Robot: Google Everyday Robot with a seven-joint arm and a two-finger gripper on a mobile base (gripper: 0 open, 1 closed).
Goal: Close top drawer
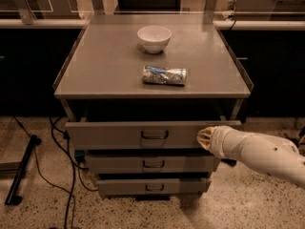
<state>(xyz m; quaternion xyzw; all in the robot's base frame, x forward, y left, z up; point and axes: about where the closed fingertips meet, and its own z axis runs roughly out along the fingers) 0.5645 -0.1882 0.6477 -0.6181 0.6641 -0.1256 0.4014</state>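
The top drawer (114, 135) is a wide grey metal drawer with a flat front and a small dark loop handle (154, 135). It stands partly pulled out from the grey cabinet (95, 66). My gripper (205, 138) at the end of the white arm (259, 154) comes in from the right and rests against the right part of the drawer front, to the right of the handle.
A white bowl (154, 38) and a crumpled blue-silver can (164, 75) lie on the cabinet top. Two narrower drawers (152, 164) (153, 187) sit below. Black cables (57, 175) and a dark stand leg (21, 171) lie on the speckled floor at left.
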